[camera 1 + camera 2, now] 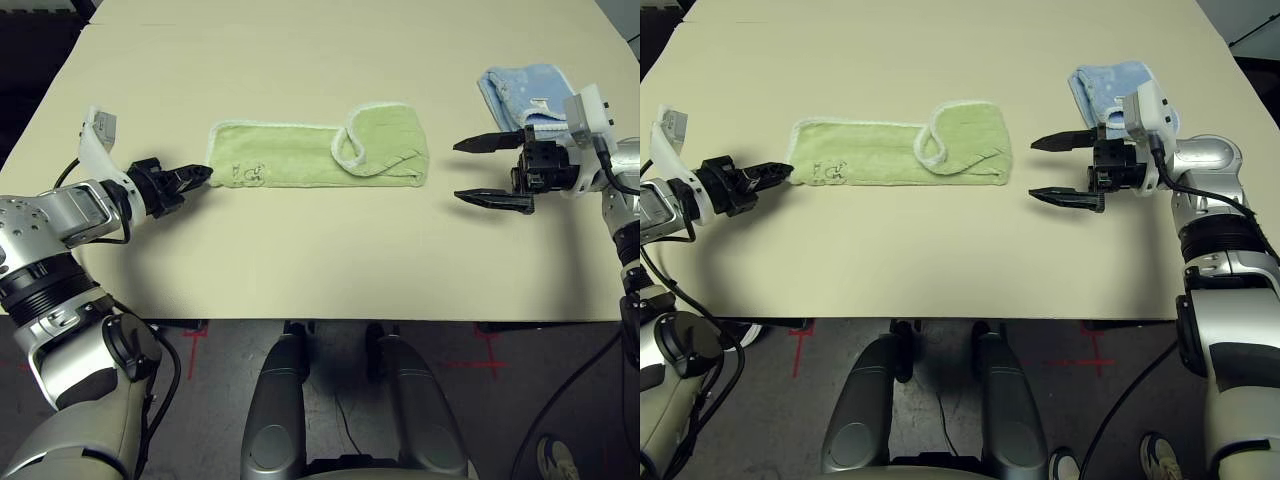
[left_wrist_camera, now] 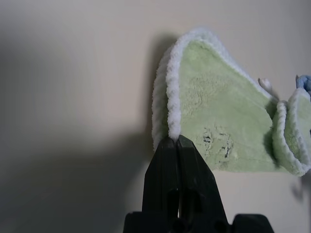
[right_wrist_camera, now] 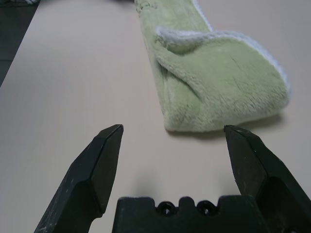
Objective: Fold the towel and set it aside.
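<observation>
I've got the left tool pinched together on the towel, right at its white-stitched end edge; the left wrist cam shows the edging running straight into the closed tips. From that tool the towel stretches away as a long folded strip across the worktop toward the right arm, w/ the dark embroidered mark just past the tips. That pinched corner looks lifted a bit off the worktop, though the wrist angle makes it hard to be sure. The far end of the strip is doubled over, one white-edged flap curling back on top. The right tool points at that doubled end, fingers wide apart, nothing between them, and a strip of bare worktop sits between the tips and the cloth, so near but not touching. In the right wrist cam the rounded folded end lies ahead of the tips and off toward one finger. Behind the right tool, close by its wrist, sits a small blue folded towel, apart from the green one.
</observation>
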